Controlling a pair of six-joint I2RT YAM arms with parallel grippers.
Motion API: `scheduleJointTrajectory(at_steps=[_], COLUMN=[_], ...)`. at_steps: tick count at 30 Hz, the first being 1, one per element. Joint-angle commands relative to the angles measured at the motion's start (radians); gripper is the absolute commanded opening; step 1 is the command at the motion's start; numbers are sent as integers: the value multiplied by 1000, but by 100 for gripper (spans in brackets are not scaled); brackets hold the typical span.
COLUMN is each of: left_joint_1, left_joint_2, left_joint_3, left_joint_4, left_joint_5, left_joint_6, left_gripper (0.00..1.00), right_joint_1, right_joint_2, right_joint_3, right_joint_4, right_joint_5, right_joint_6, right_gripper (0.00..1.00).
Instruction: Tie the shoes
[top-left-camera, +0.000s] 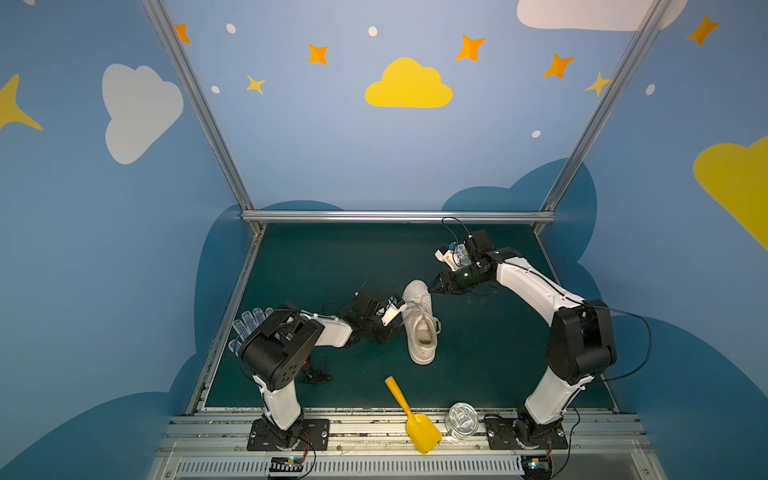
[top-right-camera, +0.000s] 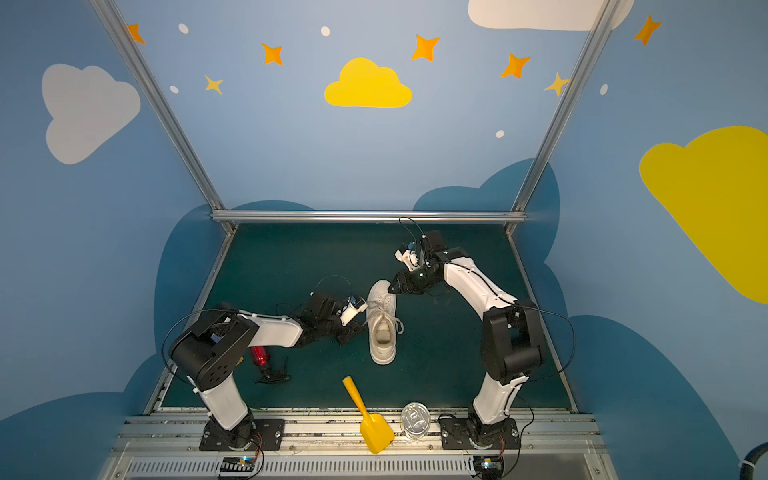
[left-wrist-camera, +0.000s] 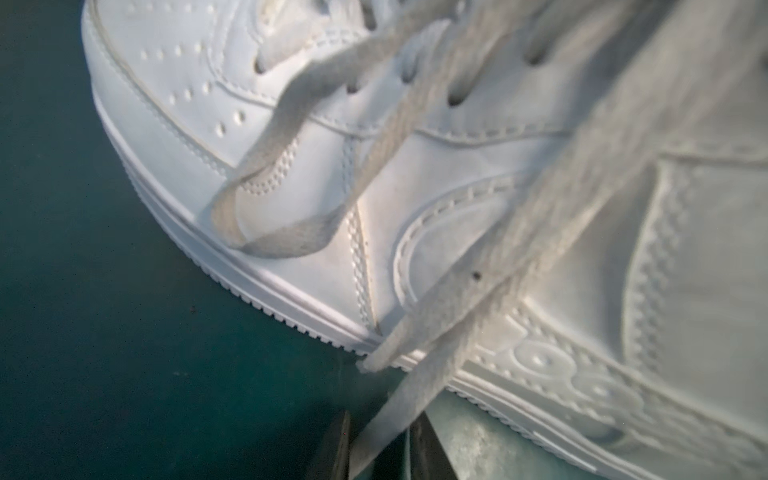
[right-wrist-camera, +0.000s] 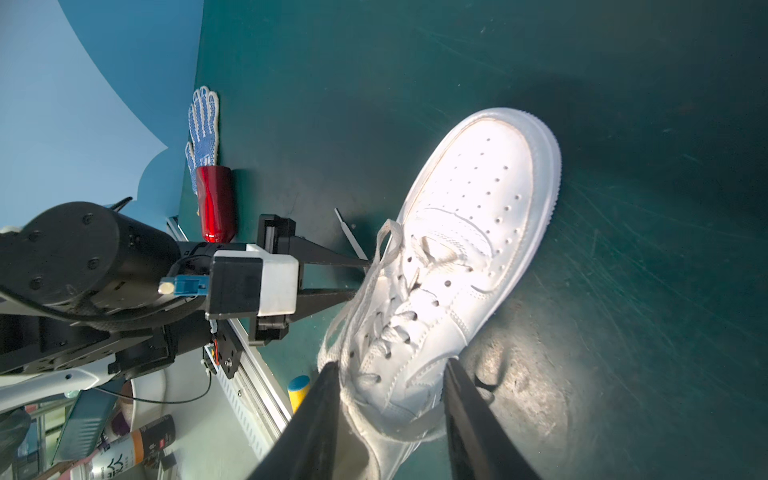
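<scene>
We find the sneaker (top-left-camera: 420, 322) flat on the worktop (top-left-camera: 478, 365), lengthwise across the left pincer (left-wrist-camera: 380, 419), which sits beside the sneaker's flank, partly open around one lace (left-wrist-camera: 436, 332); the right pincer (top-left-camera: 433, 289), half-open and empty, hangs by the sneaker's toe.

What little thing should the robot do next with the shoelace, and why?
Probably squeeze the left claw firmly shut. A loose lace of the shoe runs right between its fingers, so it likely needs a tight hold on that lace before it can pull it.
</scene>
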Motion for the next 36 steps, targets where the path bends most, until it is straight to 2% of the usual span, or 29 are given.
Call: scheduleJointTrajectory(at_steps=[1,6,14,24,30,36], left_joint_1=[-1,1,0,1,1,1], left_joint_2=[9,-11,-69,-80,-87,-90], left_joint_3=[-19,-21,-56,-55,-56,-59], left_joint_4=[27,8,9,16,12,11], left_joint_5=[14,21,18,26,30,33], left_joint_6=[16,30,28,25,19,11], left_gripper=[15,3,3,3,3,3], right_joint_1=[24,56,91,124,135,145], right_joint_2=[24,27,36,108,98,79], right_joint_3=[17,-3,-9,8,-3,-16], right_joint_4=[-42,-23,15,11,5,10], right_joint_5=[-5,-68,-84,-80,-86,-81], right_joint_6=[-22,-61,-122,-207,-245,-269], right_gripper=[42,44,48,48,46,39])
